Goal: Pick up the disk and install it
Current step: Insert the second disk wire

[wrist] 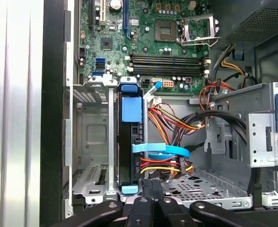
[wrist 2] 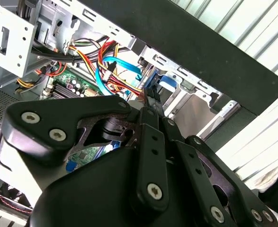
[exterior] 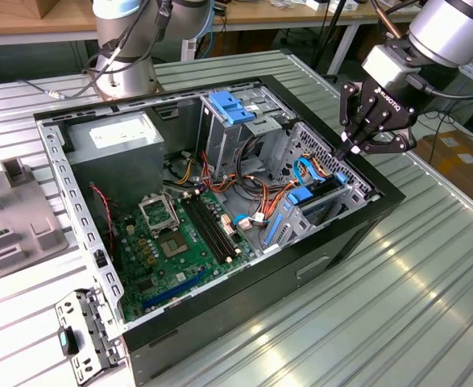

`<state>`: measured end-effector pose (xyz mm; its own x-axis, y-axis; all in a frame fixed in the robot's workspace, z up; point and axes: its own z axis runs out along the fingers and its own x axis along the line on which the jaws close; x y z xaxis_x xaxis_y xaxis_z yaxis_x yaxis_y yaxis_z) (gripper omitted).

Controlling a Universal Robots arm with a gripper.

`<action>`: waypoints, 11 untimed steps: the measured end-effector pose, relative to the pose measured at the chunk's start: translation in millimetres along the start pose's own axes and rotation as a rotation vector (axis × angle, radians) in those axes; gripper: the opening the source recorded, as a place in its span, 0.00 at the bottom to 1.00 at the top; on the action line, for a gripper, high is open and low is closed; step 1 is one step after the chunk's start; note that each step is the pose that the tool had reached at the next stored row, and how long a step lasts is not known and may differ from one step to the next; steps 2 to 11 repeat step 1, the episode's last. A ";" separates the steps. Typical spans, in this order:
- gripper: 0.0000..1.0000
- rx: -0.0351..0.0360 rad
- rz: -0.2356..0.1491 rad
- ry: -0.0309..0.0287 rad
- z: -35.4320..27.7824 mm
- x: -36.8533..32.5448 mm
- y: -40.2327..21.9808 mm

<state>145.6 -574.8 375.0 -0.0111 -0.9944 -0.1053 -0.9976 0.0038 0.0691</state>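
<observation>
Robotics lab or workshop: an open computer case (exterior: 220, 218) with its circuit board (exterior: 176, 246) exposed lies on a ribbed metal worktop (exterior: 381, 322), and a robot arm's base (exterior: 127, 72) is bolted to the same surface. Wooden benches (exterior: 26, 20) with cables hanging below them run along the back, and a cardboard box (exterior: 462, 157) sits on the floor at the exterior view's right. A grey fixture block (exterior: 14, 218) rests at the exterior view's left.

Computer case (exterior: 357, 234) lies open on the table (exterior: 429, 306). Disk (wrist: 130, 142) stands on edge in the drive cage (wrist: 94, 142) at the case's front edge. Motherboard (exterior: 176, 246) lies on the case floor; power-supply box (exterior: 115, 149) in the rear corner.
</observation>
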 end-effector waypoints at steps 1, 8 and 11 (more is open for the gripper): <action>0.11 0.0000 0.000 0.0000 0.0 0.0 0.0; 0.11 0.0000 0.000 0.0000 0.0 0.0 0.0; 0.11 0.0000 0.000 0.0000 0.0 0.0 0.0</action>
